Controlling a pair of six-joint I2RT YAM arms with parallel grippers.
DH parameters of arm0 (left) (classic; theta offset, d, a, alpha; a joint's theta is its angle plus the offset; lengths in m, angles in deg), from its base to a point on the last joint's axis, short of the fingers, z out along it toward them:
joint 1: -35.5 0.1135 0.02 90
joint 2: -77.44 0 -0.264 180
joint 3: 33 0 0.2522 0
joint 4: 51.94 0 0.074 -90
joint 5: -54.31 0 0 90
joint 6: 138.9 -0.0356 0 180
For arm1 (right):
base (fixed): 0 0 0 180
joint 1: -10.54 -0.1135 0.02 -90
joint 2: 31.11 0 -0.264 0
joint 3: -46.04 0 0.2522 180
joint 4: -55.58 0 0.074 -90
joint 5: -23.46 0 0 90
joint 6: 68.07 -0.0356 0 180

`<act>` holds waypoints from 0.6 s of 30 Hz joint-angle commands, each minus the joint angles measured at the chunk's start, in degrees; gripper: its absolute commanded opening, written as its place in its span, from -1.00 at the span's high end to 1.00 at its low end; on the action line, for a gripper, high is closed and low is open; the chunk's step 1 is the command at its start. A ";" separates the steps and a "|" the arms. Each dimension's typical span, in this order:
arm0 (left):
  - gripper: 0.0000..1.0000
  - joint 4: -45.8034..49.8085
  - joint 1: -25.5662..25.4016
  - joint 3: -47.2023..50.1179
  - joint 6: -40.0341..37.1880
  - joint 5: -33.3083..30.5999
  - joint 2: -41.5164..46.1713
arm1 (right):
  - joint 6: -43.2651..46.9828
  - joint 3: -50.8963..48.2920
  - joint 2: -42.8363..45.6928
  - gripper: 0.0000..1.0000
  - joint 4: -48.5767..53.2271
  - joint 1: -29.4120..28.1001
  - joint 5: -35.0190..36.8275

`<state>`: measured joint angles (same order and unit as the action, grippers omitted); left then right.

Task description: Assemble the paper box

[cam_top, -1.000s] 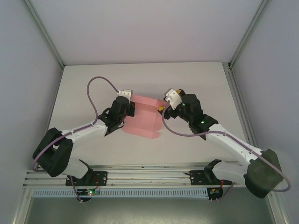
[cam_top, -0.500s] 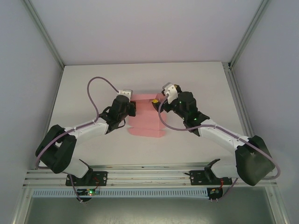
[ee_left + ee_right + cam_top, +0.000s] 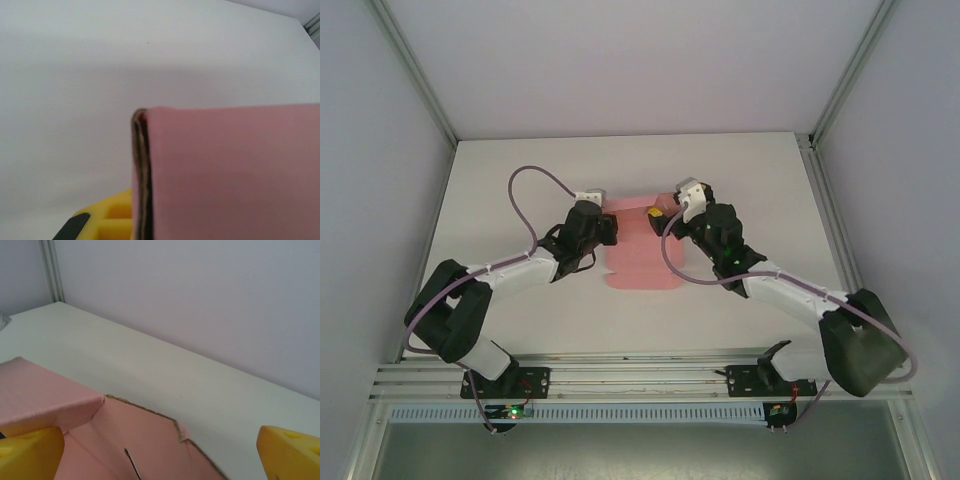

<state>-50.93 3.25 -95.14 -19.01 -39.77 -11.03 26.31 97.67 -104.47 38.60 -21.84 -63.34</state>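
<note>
The pink thin-card paper box (image 3: 638,262), a part-folded sheet w/ flaps, lies at the ctr of the flat white table (image 3: 520,170), btw the two arms. The left gripper (image 3: 608,232) is clamped on the paper box's left edge. In the left wrist view a doubled pink fold stands close in front, w/ one yellow plastic finger pad (image 3: 107,222) beside it. The right gripper (image 3: 658,214) sits at the sheet's far right corner, jaws spread wide, nothing held. Pink card lies btw its yellow fingertips (image 3: 30,450), w/ a raised flap just above that one.
</note>
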 commanded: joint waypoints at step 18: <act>1.00 1.30 6.63 3.84 5.09 3.16 12.41 | -40.15 -12.02 25.46 -0.49 10.23 18.12 -23.74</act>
<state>-47.61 9.66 -92.67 -14.09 -37.78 -0.28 -0.77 87.79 -75.27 55.82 -6.58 -72.02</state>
